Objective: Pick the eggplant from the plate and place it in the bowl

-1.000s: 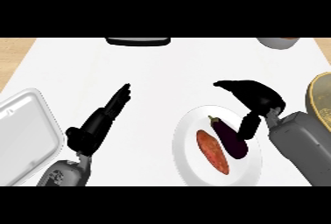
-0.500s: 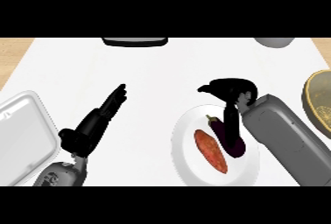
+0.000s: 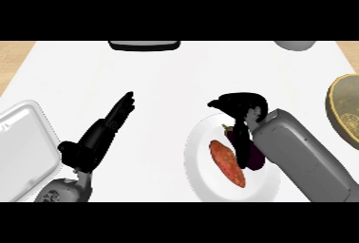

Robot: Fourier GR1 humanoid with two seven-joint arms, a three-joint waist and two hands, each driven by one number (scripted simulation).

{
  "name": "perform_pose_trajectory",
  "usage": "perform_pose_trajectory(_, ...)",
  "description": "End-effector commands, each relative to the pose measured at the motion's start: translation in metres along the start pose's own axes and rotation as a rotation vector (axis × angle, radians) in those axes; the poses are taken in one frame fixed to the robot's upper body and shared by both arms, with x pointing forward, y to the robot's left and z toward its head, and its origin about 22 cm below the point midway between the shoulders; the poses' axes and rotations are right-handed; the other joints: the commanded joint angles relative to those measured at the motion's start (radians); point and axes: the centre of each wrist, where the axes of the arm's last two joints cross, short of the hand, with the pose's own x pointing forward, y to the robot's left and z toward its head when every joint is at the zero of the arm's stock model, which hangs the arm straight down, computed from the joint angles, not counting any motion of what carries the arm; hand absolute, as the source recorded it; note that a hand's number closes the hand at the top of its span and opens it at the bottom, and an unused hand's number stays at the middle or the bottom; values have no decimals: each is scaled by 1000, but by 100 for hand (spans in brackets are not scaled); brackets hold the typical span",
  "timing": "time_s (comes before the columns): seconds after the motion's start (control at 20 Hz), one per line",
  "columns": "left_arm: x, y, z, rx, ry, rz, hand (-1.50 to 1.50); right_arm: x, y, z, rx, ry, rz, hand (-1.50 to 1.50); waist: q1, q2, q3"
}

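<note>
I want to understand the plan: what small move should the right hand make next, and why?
Probably curl the right hand round the eggplant. The hand is over the eggplant's stem end, and the eggplant lies on the plate beside an orange vegetable, not lifted, with the bowl off to the right.

The middle of the tabletop [image 3: 189,71] is bare, so a hand could pass there. Between the plate [image 3: 200,161] and the bowl [image 3: 344,114] lies the right forearm [image 3: 308,156]. A white tray [image 3: 24,142] sits at the left edge, beside the left hand [image 3: 98,137].
</note>
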Motion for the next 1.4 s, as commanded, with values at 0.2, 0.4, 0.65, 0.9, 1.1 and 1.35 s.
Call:
perform_pose_trajectory(0.2, -4, -3, -7, 6, -17, 7, 0, 18, 26, 6, -75, 110, 89, -150, 1, 2, 1)
perform_pose_trajectory(0.4, 5, -4, -16, -2, -13, -6, 0, 16, 31, 9, -125, 107, 65, -150, 1, 3, 1)
perform_pose_trajectory(0.65, 21, -11, -9, -15, -17, -5, 0, -8, 48, -4, -181, 156, 165, -150, 7, 4, 2)
perform_pose_trajectory(0.9, -9, 4, -1, 7, -3, 12, 0, -7, 47, -2, -206, 180, 133, -150, 4, 4, 1)
perform_pose_trajectory(1.1, -7, 4, -15, -9, -9, 10, 0, -15, 54, -25, -163, 190, 121, -150, 4, 5, 1)
perform_pose_trajectory(1.35, -9, -4, -9, 3, 11, 2, 0, -26, 75, -29, -144, 194, 125, -150, 3, 4, 1)
